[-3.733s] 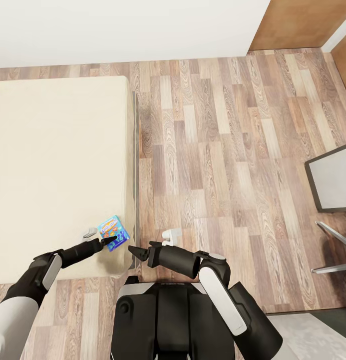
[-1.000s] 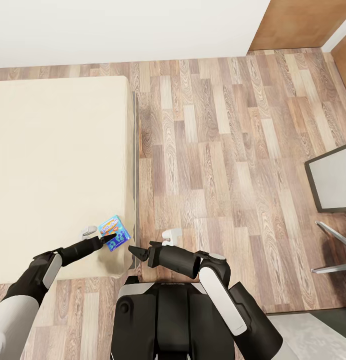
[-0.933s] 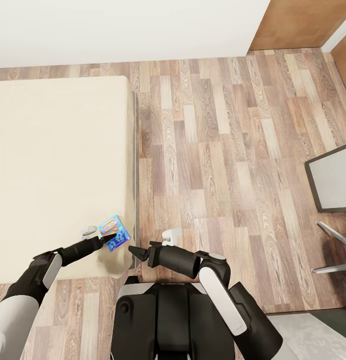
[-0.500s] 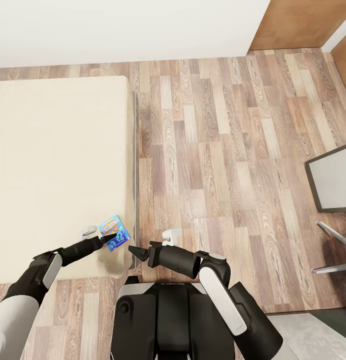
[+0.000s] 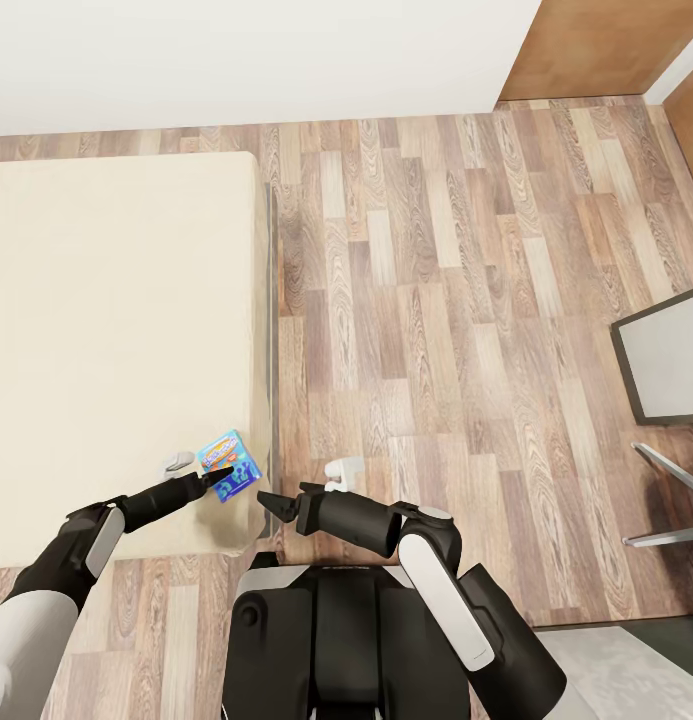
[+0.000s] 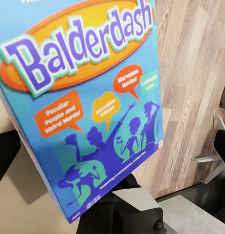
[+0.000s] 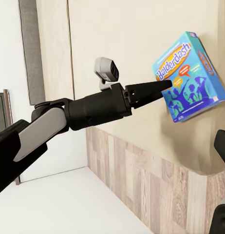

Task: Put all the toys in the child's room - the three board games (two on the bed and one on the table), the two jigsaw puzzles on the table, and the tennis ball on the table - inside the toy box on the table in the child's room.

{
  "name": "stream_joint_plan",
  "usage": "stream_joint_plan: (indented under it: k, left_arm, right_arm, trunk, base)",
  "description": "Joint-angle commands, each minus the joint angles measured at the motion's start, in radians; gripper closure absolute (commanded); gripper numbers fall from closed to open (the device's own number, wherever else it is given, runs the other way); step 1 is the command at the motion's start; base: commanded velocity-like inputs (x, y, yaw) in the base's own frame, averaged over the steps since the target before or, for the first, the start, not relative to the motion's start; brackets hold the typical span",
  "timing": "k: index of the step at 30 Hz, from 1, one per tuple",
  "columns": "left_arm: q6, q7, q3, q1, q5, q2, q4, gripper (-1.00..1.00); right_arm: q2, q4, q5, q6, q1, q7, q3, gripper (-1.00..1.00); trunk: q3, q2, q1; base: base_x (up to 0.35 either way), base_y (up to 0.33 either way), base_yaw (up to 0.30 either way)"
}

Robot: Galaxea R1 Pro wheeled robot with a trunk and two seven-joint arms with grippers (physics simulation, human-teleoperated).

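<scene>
Blue board game (image 5: 229, 465) lying flat near the bed (image 5: 106, 330) corner, close to its edge. Left gripper (image 5: 218, 481) touching the box, open, not clearly grasping. Right gripper (image 5: 268, 502): open, empty. Risk: pushing the box off the edge.

White wall (image 5: 256, 60) at far side. Wood-plank floor (image 5: 436, 330), evenly lit. Brown wood panel (image 5: 596, 45) in far right corner. Dark-framed grey panel (image 5: 666, 365) at right edge, metal bars (image 5: 666, 500) just beside it.
</scene>
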Motion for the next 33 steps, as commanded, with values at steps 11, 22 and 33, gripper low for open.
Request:
stream_joint_plan:
  k: [11, 22, 33]
  left_arm:
    - [0.008, -0.002, 0.001, 0.0, 0.006, -0.001, 0.0, -1.0]
    - [0.007, -0.002, 0.002, 0.001, 0.005, 0.003, 0.0, -1.0]
    - [0.008, -0.005, 0.011, 0.001, 0.011, 0.032, 0.0, -1.0]
  right_arm:
    - [0.0, 0.0, 0.001, 0.005, 0.0, 0.004, -0.001, -1.0]
    - [0.0, 0.0, 0.001, 0.005, 0.0, 0.004, 0.0, -1.0]
    - [0.001, 0.0, 0.001, 0.005, 0.0, 0.002, 0.001, -1.0]
  trunk:
    - [-0.001, -0.001, 0.001]
    - [-0.001, -0.001, 0.001]
    - [-0.001, -0.001, 0.001]
  base:
    - [0.0, 0.0, 0.0]
    - [0.0, 0.0, 0.0]
    - [0.0, 0.0, 0.0]
